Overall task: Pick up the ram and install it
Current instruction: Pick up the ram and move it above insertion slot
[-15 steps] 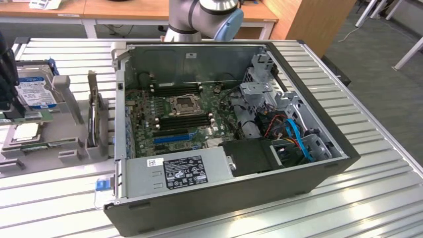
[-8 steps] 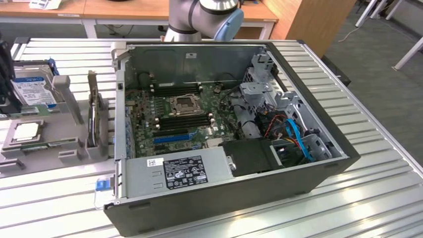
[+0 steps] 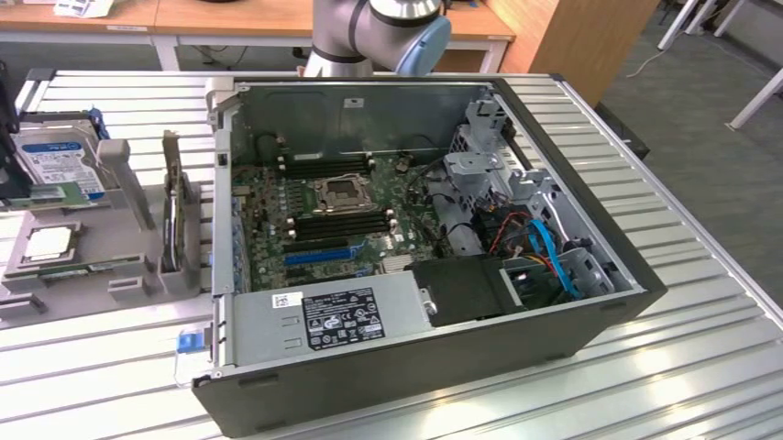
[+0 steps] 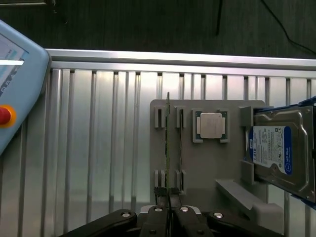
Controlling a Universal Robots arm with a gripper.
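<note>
Fingertips of the gripper [image 4: 168,210] are closed in the wrist view, with the ram pinched between them. Only the dark finger links and their bolts are in frame; the rest of the gripper body is cut off by the picture's edge.

Beyond the fingertips and in line with them, the ram [image 4: 166,148] is held clear of the slotted blocks of a grey holder [image 4: 207,168]. It is seen edge-on as a thin green line, so its chips cannot be made out. Its near end is between the fingertips. A second thin edge stands in the holder's slots, too slim to identify.

On the same holder, a square silver processor [image 4: 212,124] lies between the slots and a hard drive [image 4: 276,148] with a blue-white label. The drive is propped at a tilt and partly cut off by the frame. The holder rests on the ribbed metal bench [image 4: 98,148], near a pale pendant [image 4: 19,84] with a red button.

In the exterior view, the arm [image 3: 380,27] rises out of frame behind the open computer case [image 3: 490,367], whose motherboard [image 3: 330,211] lies exposed. The holder sits at the exterior view's left, clipped by the edge.
</note>
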